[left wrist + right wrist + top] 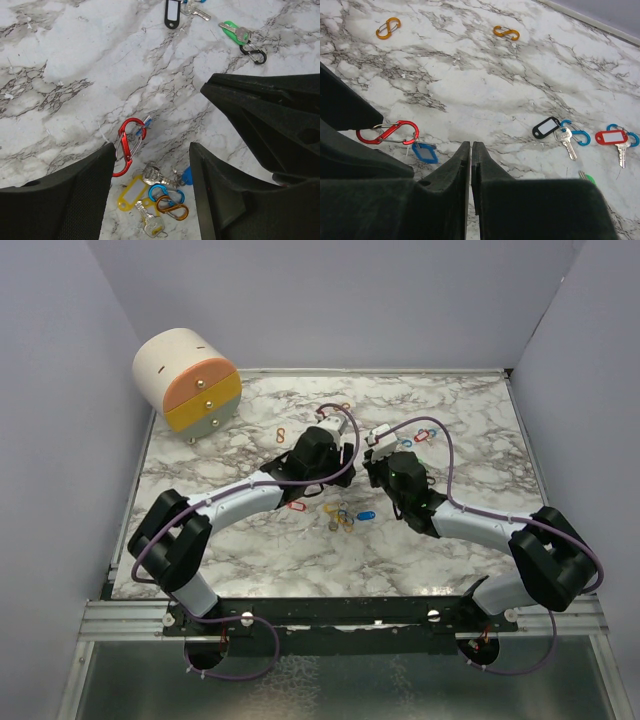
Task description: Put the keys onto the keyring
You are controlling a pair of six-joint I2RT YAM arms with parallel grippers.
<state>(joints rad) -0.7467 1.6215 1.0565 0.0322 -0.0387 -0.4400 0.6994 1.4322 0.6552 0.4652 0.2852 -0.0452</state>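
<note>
Top view: I see the left gripper (348,455) and the right gripper (370,458) close together over the middle of the marble table (224,581). A loose cluster of keys (340,517) lies just near of them, and a drawer unit (188,380) stands at the far left corner. Left wrist view: the left gripper (152,150) has its fingers partly open, with nothing held between them. A red carabiner (127,146) lies flat just beside the left fingertip, a blue tag (142,126) touching its far end. Nearer, a yellow tag (131,192), a blue carabiner (165,192), an orange carabiner (172,209) and small keys (152,225) lie bunched together. Right wrist view: the right gripper (470,147) has its fingers pressed together, and I see nothing pinched. The red carabiner (387,132) and blue tag (424,152) lie to its left. A black tag (546,127) and a red tag (611,136), each with a key, lie to its right. Two orange clips (388,27) lie far off.
</note>
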